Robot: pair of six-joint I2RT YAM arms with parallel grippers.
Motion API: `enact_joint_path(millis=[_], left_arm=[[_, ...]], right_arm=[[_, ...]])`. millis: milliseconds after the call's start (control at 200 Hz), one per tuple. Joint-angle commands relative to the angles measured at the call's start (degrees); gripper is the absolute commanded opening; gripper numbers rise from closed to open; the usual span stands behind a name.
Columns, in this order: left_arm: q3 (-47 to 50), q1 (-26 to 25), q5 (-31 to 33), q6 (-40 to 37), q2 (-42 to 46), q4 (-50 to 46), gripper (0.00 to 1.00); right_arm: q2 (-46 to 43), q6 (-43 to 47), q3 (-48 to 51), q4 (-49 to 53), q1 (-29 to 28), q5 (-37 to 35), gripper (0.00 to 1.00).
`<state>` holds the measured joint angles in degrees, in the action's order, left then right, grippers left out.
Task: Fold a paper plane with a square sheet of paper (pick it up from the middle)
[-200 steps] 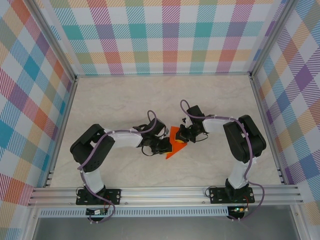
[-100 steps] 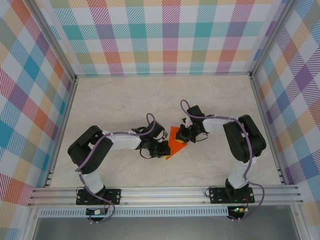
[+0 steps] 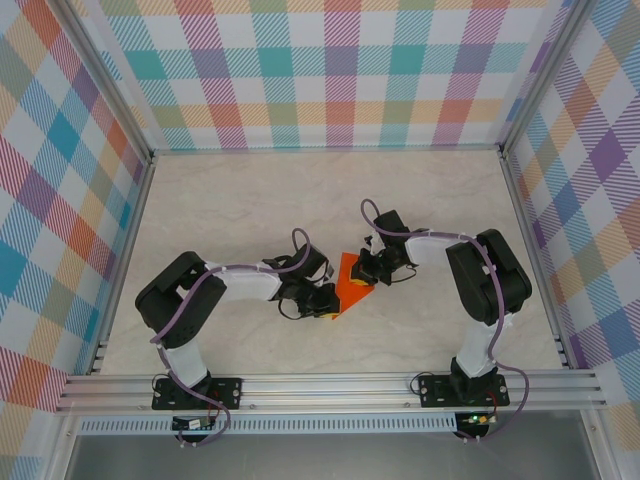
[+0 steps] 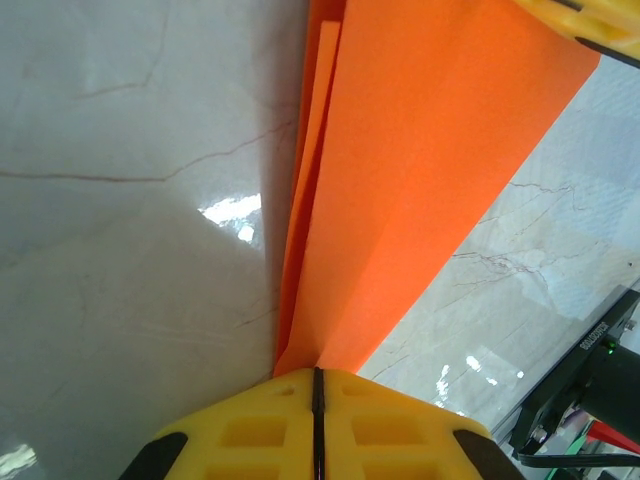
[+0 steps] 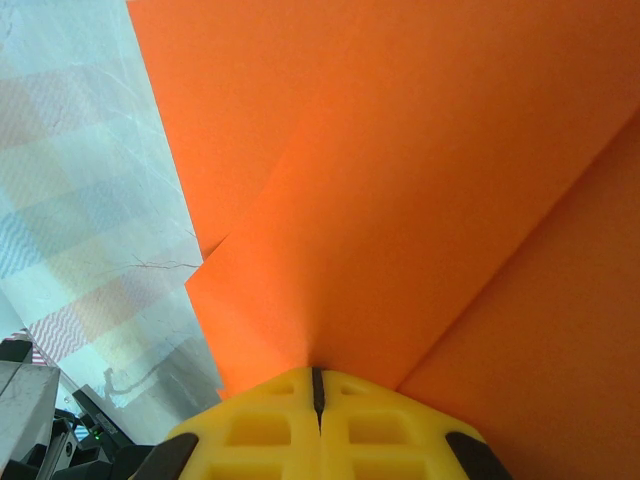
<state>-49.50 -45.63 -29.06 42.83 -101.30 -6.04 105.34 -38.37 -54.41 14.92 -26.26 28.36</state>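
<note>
At mid-table, the orange paper (image 4: 420,180) spans between left gripper (image 4: 316,378) and right gripper (image 5: 316,376), both clamped on it.

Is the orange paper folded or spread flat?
Folded: the orange paper shows overlapping layers and creases, narrowing toward the left fingers.

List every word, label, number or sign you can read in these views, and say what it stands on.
No text can be read.
White marking on the black bracket, left wrist view: too small and blurred to read.
Orange paper: plain, no print.
Checked walls: coloured pattern, no words.
</note>
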Motion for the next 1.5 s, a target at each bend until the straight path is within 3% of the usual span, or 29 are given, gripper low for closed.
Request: enact_joint_path(millis=[0,260,500,690,1145,1495], left_arm=[[2.9,-0.9,0.0,0.3,-0.7,-4.1,0.08],[6.5,-1.0,0.8,-0.5,3.1,-6.5,0.07],[5.0,-0.9,-0.8,-0.2,7.5,-3.0,0.06],[1.7,-1.0,3.3,-0.1,10.8,0.7,0.04],[1.6,-1.0,4.8,2.1,2.2,4.8,0.00],[1.9,-1.0,7.1,1.1,-0.5,-1.7,0.00]], right_arm=[[5.3,0.1,1.9,3.5,-0.2,-9.5,0.00],[5.5,0.0,2.0,3.4,-0.2,-9.6,0.00],[5.7,-0.1,2.0,3.3,-0.2,-9.5,0.00],[5.6,-0.1,1.8,3.3,-0.2,-9.3,0.00],[5.3,0.2,1.7,1.9,-0.6,-7.6,0.00],[-1.8,3.1,1.1,-1.7,-0.8,-2.9,0.00]])
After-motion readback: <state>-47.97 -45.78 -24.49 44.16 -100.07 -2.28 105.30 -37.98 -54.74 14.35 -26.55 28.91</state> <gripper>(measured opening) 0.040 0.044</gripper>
